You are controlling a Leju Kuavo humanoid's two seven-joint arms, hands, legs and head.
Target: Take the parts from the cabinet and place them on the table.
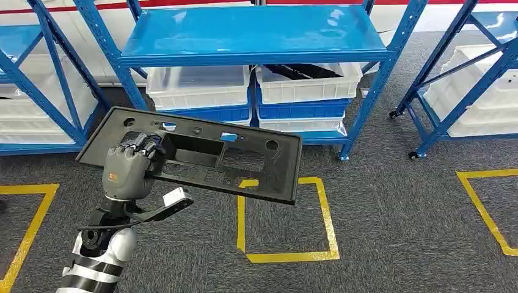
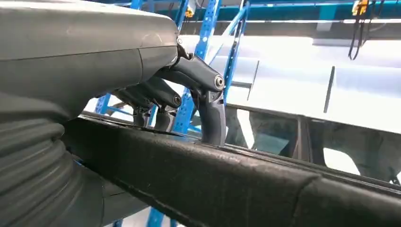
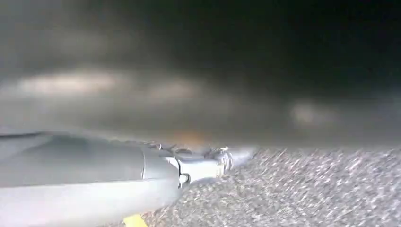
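Flat black panel part (image 1: pixel 201 155) with cut-outs hanging level above the grey carpet (image 1: pixel 391 207), left hand (image 1: pixel 129 168) gripping its near-left edge, fingers (image 2: pixel 210 106) curling over the rim, right hand (image 3: pixel 142 177) blurring near floor, finger state unclear, blue shelving (image 1: pixel 256 33) with white bins (image 1: pixel 308 82) standing behind.

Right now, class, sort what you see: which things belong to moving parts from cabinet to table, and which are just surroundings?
Job:
black panel part
left hand gripping it
blue shelving rack

Surroundings:
white bins
yellow floor square
grey carpet
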